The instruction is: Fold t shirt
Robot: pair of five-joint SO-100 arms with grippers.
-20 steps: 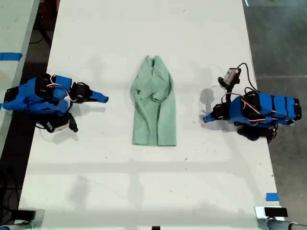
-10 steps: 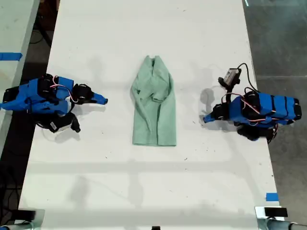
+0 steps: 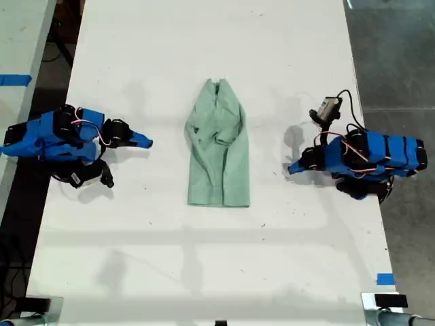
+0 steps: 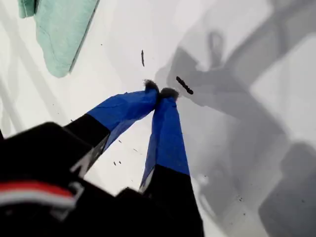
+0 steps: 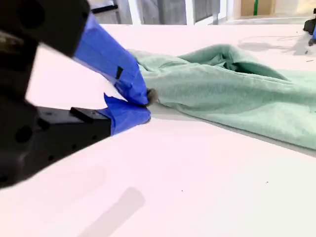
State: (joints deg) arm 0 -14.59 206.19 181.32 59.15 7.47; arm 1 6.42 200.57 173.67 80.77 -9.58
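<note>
The t shirt (image 3: 219,156) lies in the middle of the white table (image 3: 204,272), pale mint green, folded into a long narrow strip with its collar end toward the exterior view's top. My first gripper (image 3: 292,168) is at the exterior view's right, shut, with its tips (image 4: 160,92) on bare table, apart from the shirt's corner (image 4: 59,29). My second gripper (image 3: 147,142) is at the exterior view's left, shut and empty, lying low. Its blue jaws (image 5: 146,106) point at the t shirt (image 5: 237,84) across a short gap.
The table's long edges run down both sides of the exterior view, with dark floor (image 3: 401,54) beyond at the right and another surface (image 3: 20,41) at the left. Blue tape (image 3: 385,278) marks the lower right edge. Small dark specks (image 4: 184,85) lie by the first gripper's tips.
The second arm drew back slightly toward the exterior view's left early on. The first arm and the shirt have not moved.
</note>
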